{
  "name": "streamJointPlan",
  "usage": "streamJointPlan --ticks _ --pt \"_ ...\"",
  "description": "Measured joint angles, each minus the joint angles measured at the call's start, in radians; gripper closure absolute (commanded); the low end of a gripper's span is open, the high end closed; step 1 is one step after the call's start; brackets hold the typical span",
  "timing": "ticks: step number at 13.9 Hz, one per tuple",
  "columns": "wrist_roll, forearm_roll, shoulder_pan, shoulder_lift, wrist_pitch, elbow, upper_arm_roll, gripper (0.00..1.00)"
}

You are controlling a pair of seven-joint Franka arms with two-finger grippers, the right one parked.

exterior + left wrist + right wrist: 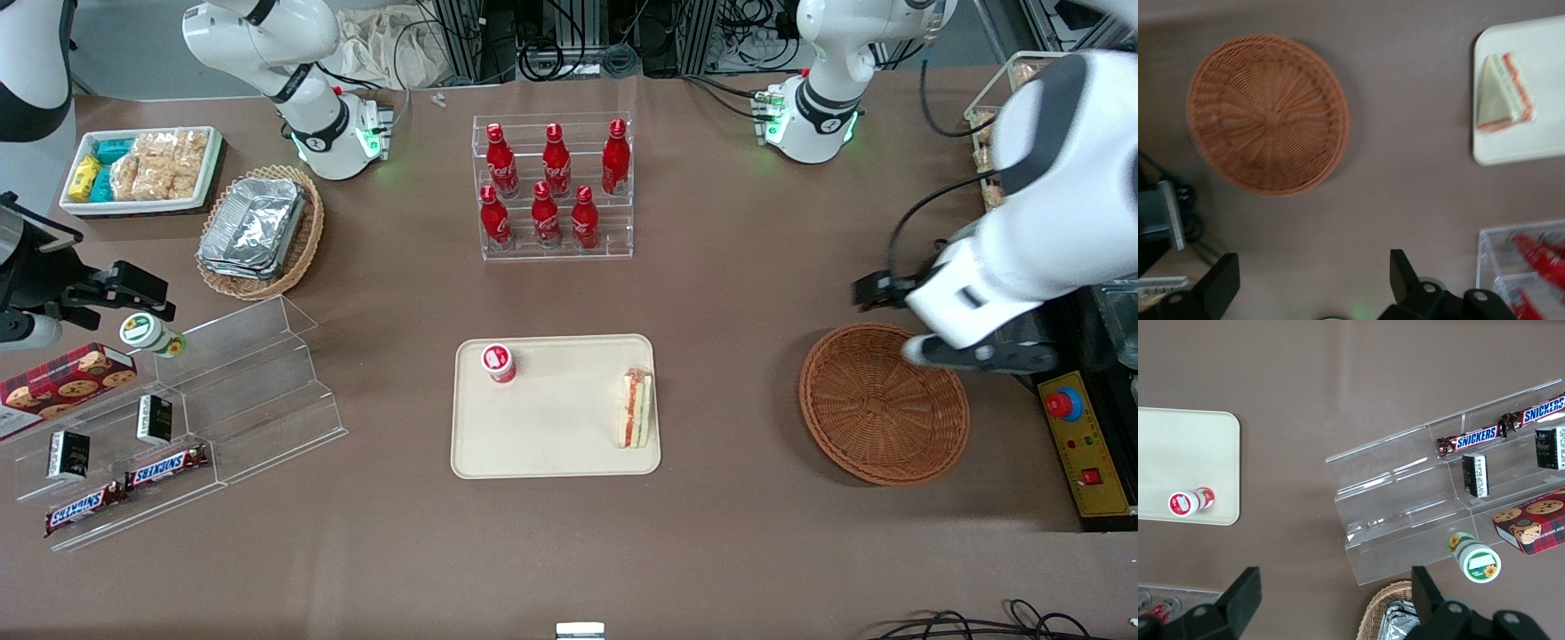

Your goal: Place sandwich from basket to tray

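We found the sandwich (636, 408) lying on the tray (551, 444), at the tray's end toward the working arm, its striped cut edge showing orange-red and green. In the left wrist view the sandwich (1503, 95) sat just inside the tray's (1511, 150) rim. A small red-and-white cup (499, 363) stood on the same tray at the end toward the parked arm, well apart from the sandwich.

The basket (884, 403) sat on the brown table (729, 293) toward the working arm's end, apart from the tray; we saw only plain weave inside it, and the wrist view of the basket (1268, 115) agreed.

The gripper (1315, 280) hung above the table beside the basket, on the side farther from the front camera. We noted its two black fingers (1403, 273) spread wide apart with nothing between them. From the front the gripper (876, 292) showed only partly at the end of the white arm, above the basket's rim.

Elsewhere we recorded a clear rack of red bottles (556, 182) farther from the front camera than the tray, an oval wicker basket of foil containers (258, 229), a white tray of snack packets (142, 169), and a clear stepped shelf (222, 391) with Snickers bars (124, 487), all toward the parked arm's end.
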Motion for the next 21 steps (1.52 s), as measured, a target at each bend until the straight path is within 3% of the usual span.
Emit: streamJointPlan --ticks 3,6,15,21 --pt "0.147 -0.008 -0.012 -0.073 -0.051 -0.014 0.140 0.00" --pt "0.185 -0.012 -0.068 -0.127 -0.053 -0.036 0.244 0.00" --pt "0.141 -0.015 -0.246 -0.179 -0.054 -0.078 0.386 0.00" --pt "0.045 -0.129 -0.258 -0.230 -0.009 -0.153 0.395 0.00"
